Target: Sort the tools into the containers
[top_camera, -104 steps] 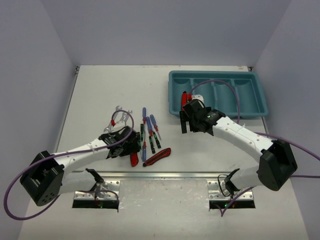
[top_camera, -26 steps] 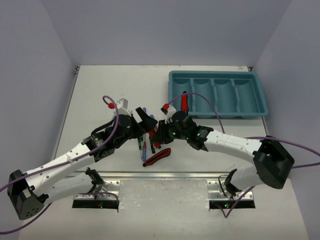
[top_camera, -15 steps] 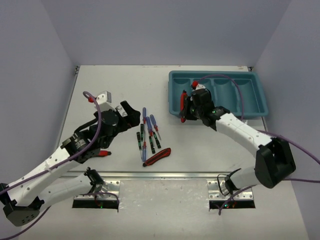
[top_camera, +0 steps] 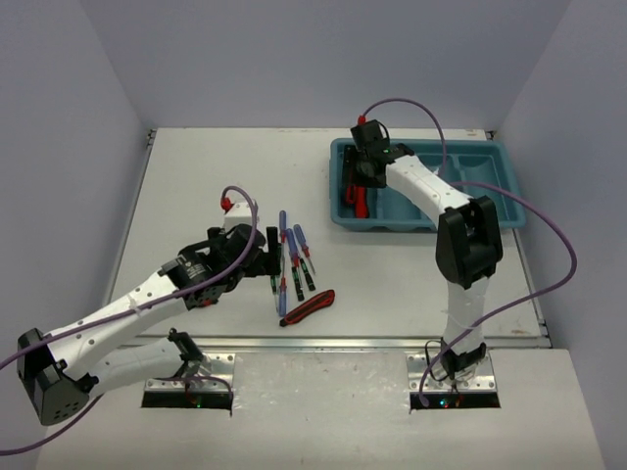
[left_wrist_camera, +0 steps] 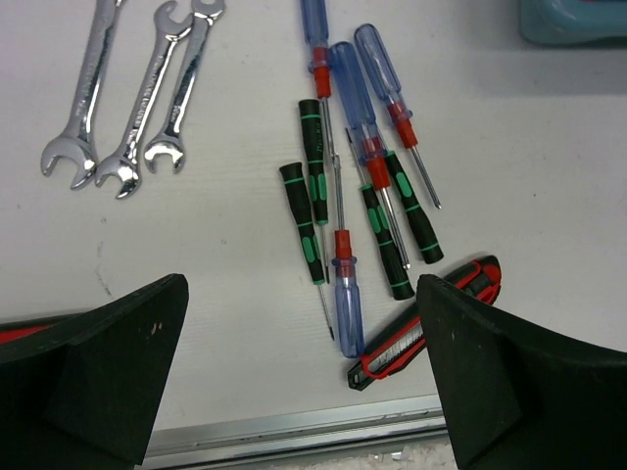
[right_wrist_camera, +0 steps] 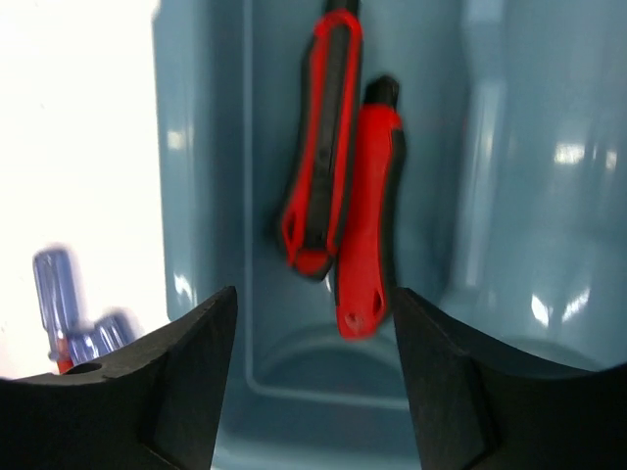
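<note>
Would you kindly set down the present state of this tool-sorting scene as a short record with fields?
tray: teal tray with four compartments, far right of the table
in tray: two red-and-black utility knives, side by side in the leftmost compartment
loose tools: three silver wrenches, blue-handled screwdrivers, black screwdrivers with green bands, two utility knives
left gripper: open, above the loose tools, holding nothing
right gripper: open, above the leftmost compartment, holding nothing

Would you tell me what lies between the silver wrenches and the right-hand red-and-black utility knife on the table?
Left wrist view: black green-marked screwdrivers and blue-handled screwdrivers lie there.
</note>
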